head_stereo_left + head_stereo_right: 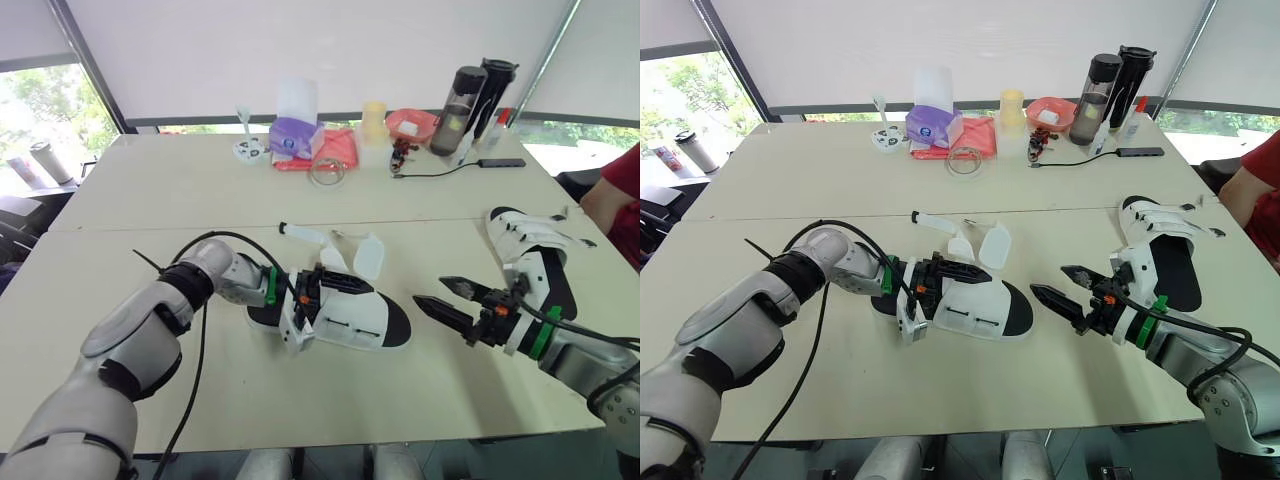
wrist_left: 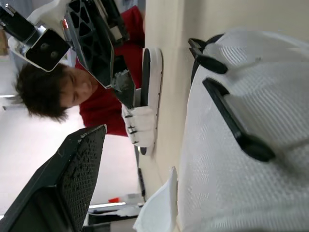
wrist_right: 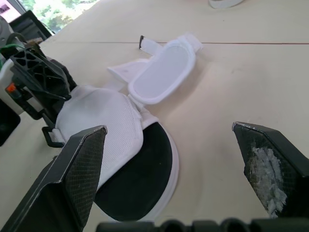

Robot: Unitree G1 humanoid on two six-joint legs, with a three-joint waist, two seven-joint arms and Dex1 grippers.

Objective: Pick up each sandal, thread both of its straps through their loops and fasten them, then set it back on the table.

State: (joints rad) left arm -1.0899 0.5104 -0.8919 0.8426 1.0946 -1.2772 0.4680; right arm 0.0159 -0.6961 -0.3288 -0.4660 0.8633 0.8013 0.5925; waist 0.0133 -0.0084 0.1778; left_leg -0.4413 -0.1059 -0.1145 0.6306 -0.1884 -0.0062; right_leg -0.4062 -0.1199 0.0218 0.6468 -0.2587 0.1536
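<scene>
The left gripper (image 1: 335, 292) sits at the heel end of the nearer sandal (image 1: 355, 325), its black fingers spread. The left wrist view shows one finger (image 2: 72, 179) standing clear of the white mesh; the other is hidden by the sandal's upper, so nothing is pinched there. This sandal lies flat on the pale table (image 1: 250, 200), near the front and about midway across. It has a white mesh upper and a black footbed, with its toe towards the robot's right. Its straps are undone: a wide oval flap (image 3: 161, 75) is folded open behind the upper, and a narrow strap (image 1: 300, 233) lies on the table beyond it.

The right gripper (image 1: 428, 290) hangs just above the table near the sandal's toe, not touching it. Its two pointed fingers are wide apart, aimed at the toe and holding nothing.

The second sandal (image 1: 525, 240) lies further to the right, close to the table's right edge, behind the right gripper. It is also white with a black footbed.

A person in a red top (image 1: 625, 190) sits at that right edge. Along the far side of the table are two dark bottles (image 1: 465, 95), a purple pack (image 1: 295, 135), a red cloth (image 1: 335, 150) and a black cable (image 1: 440, 170).
</scene>
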